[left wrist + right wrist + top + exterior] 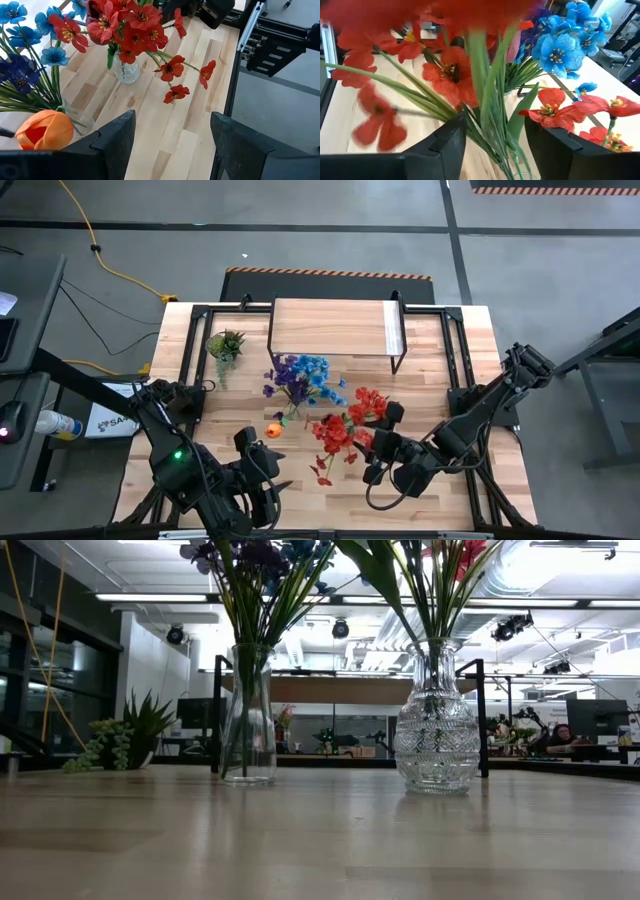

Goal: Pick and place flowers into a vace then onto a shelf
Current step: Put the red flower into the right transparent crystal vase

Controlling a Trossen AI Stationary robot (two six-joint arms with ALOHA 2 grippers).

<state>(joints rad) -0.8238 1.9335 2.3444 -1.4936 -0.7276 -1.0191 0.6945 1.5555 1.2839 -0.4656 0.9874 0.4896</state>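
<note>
Flowers (pixel 310 385) stand mid-frame in the high view, below the shelf (pixel 330 328); left gripper (pixel 262 470) lower left, right gripper (pixel 385 448) lower centre-right by red blooms. Low view: two glass vases (pixel 248 712) hold stems at centre. Left wrist view: fingers (pixel 117 137) apart, nothing between them. Right wrist view: fingers (pixel 447 142) straddle green stems (pixel 490 115); grip cannot be confirmed.

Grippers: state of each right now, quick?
Left gripper: open, holding nothing, hovering near the orange flower.
Right gripper: open, its fingers either side of the red flowers' stems; grip not confirmed.
</note>
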